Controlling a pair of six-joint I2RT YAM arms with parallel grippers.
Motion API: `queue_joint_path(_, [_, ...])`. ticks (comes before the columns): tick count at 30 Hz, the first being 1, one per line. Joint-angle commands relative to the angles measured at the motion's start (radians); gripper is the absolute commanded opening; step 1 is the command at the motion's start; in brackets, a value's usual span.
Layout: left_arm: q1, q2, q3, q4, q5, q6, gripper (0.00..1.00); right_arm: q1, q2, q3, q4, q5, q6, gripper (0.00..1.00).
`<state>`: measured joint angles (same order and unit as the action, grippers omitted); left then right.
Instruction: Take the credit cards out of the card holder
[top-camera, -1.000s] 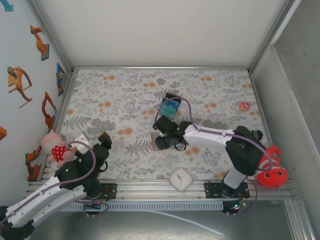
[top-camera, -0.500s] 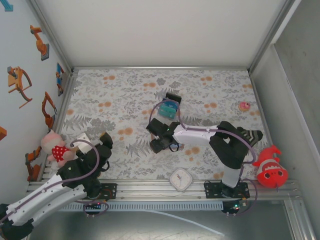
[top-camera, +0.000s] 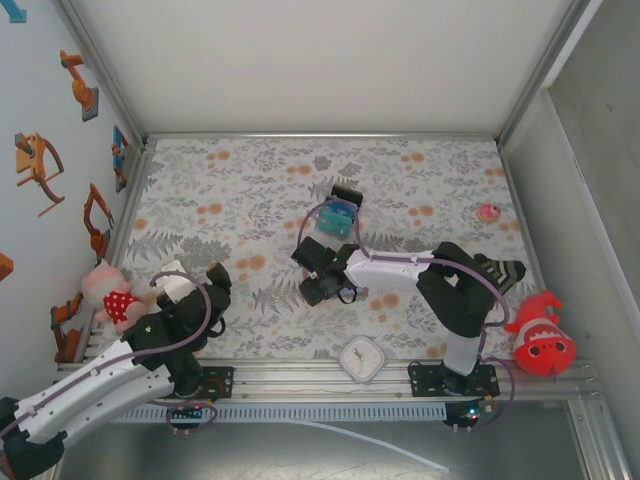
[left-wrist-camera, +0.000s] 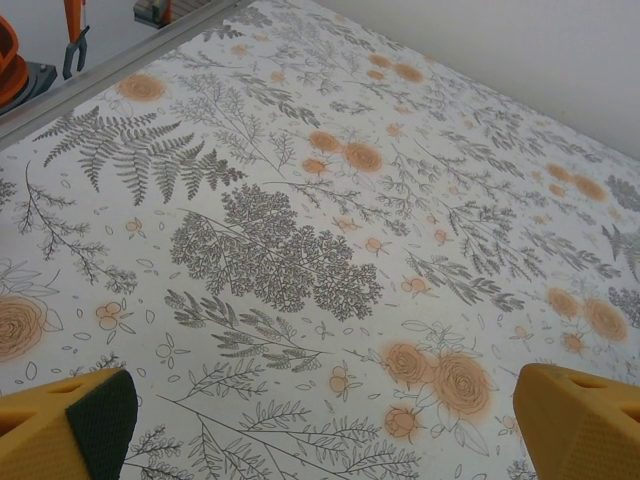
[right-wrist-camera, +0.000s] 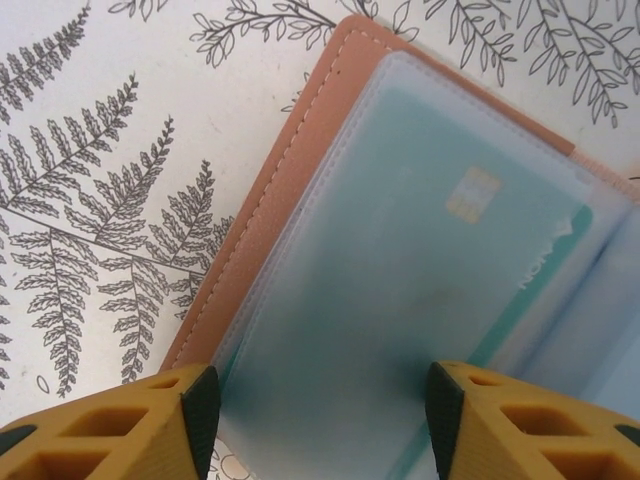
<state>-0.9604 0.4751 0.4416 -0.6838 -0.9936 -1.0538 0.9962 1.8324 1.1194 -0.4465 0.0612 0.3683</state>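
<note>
One card holder (right-wrist-camera: 285, 170) (lying open) slants lower-left to upper-right.

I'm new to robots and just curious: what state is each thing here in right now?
Card holder: lying open, flat on the cloth.
Teal card: tucked inside the holder.
Loose cards: out, on the cloth.
Left gripper: open, empty.
Right gripper: open over the holder.
</note>
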Motion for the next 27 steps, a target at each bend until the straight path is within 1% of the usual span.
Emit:
queue_joint_path(1, [0.006, 0.024, 0.050, 0.014, -0.001, 0.046, 0.97, -0.015, 0.031, -0.027, 0.010, 0.012, 0.012, 0.53])
queue_joint_path(6, [0.005, 0.065, 0.085, 0.035, 0.014, 0.088, 0.97, -0.044, -0.008, -0.060, 0.048, -0.017, 0.020, 0.47])
queue_joint_path(9, [0.006, 0.095, 0.106, 0.058, 0.029, 0.118, 0.97, -0.054, -0.038, -0.066, 0.054, -0.014, 0.018, 0.40])
queue_joint_path(17, [0.005, 0.216, 0.182, 0.083, 0.058, 0.170, 0.97, -0.060, -0.121, -0.082, 0.052, 0.050, 0.027, 0.26])
queue_joint_path(23, [0.007, 0.325, 0.253, 0.099, 0.104, 0.222, 0.97, -0.072, -0.193, -0.120, 0.051, 0.109, 0.045, 0.26])
queue_joint_path(27, [0.006, 0.408, 0.299, 0.125, 0.152, 0.270, 0.97, -0.103, -0.226, -0.151, 0.043, 0.121, 0.070, 0.29])
